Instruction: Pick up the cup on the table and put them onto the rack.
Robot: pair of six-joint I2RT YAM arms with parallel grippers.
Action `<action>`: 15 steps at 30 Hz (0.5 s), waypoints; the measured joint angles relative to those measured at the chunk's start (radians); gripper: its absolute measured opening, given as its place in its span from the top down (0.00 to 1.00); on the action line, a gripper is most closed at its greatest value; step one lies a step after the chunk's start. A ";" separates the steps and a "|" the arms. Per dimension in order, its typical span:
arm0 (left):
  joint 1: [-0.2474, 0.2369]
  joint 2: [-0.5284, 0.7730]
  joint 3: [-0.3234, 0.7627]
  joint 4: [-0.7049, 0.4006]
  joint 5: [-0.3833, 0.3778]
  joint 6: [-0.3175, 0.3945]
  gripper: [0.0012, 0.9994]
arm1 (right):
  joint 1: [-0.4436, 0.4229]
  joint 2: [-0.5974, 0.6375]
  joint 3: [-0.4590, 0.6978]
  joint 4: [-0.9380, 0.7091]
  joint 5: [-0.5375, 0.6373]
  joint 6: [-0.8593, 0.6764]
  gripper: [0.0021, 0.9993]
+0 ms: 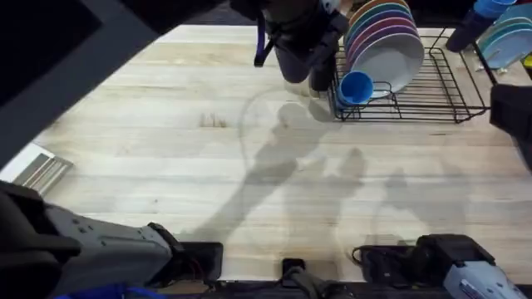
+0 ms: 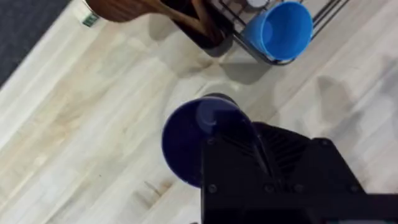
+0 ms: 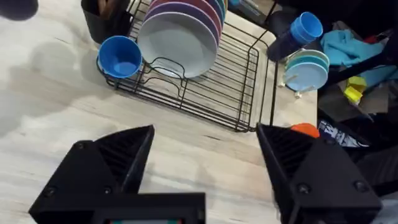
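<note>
Spanning the overhead view: pale wooden table (image 1: 166, 166). Sitting toward one o'clock on it: black wire rack (image 1: 432, 91), carrying a row of coloured plates (image 1: 384, 37) standing upright in its slots. Hanging high at twelve o'clock, beside the rack's near-left corner: left gripper (image 1: 303, 62), dark and blurred from overhead. Gripping, in the left wrist view, the navy cup (image 2: 199, 140) by its rim, fingers (image 2: 261, 162) closed on it and the cup lifted clear of the tabletop. Standing upright at the rack's left end, mouth facing up: light blue cup (image 1: 356, 87), resting against the wire frame. Hovering over bare wood short of the rack, in the right wrist view: right gripper (image 3: 205, 168), fingers (image 3: 118, 162) spread wide apart and holding nothing.
</note>
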 joint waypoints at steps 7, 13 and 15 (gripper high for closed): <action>0.000 0.000 0.000 0.148 0.057 0.120 0.96 | 0.000 0.000 0.000 0.000 0.003 0.000 0.00; 0.000 0.000 0.000 0.126 0.106 0.265 0.96 | 0.000 0.000 0.000 -0.030 0.003 0.000 0.00; 0.000 0.000 0.000 0.121 0.110 0.288 0.96 | 0.000 0.000 0.000 -0.046 0.003 0.000 0.00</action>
